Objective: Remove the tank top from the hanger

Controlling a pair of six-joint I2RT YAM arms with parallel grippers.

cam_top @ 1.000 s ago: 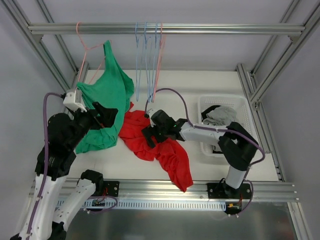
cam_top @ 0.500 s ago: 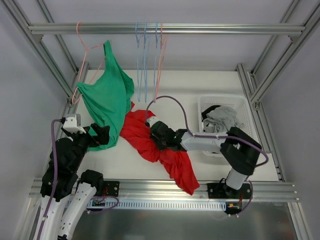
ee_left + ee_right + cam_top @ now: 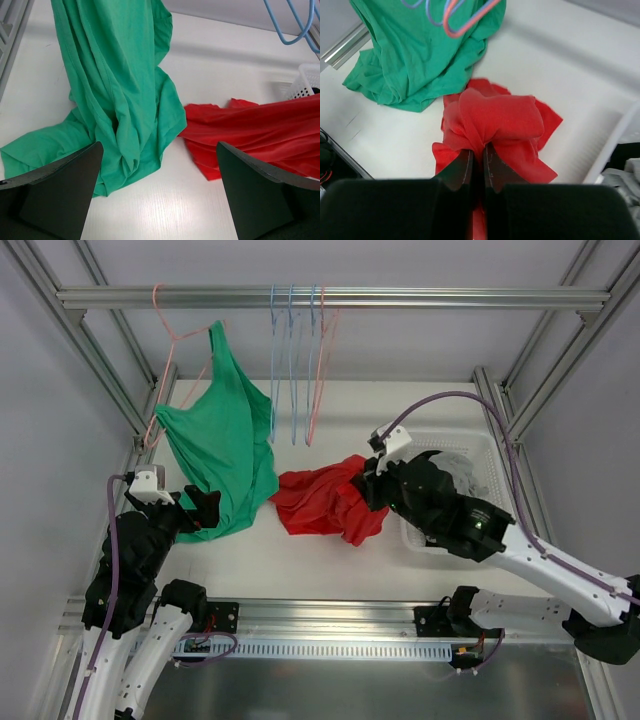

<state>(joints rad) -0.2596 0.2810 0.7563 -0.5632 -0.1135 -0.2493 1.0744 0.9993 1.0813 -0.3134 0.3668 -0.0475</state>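
A green tank top (image 3: 225, 440) hangs by one strap from a pink hanger (image 3: 165, 350) on the top rail, and its lower part is heaped on the white table. It also shows in the left wrist view as the green tank top (image 3: 115, 90) and in the right wrist view (image 3: 415, 55). My left gripper (image 3: 203, 510) stands open just in front of its hem, holding nothing (image 3: 157, 150). My right gripper (image 3: 370, 478) is shut on a bunched red garment (image 3: 325, 502), pinched between the fingers (image 3: 479, 147) and lifted partly off the table.
Several empty blue and pink hangers (image 3: 297, 360) hang from the rail (image 3: 400, 298) above the table's middle. A white basket (image 3: 420, 445) holding grey and black clothes stands at the right, close behind the right arm. Aluminium frame posts run along both sides.
The right gripper shut on the red garment and pulled it up and to the right, toward the basket. The left arm drew back from the green tank top, still open.
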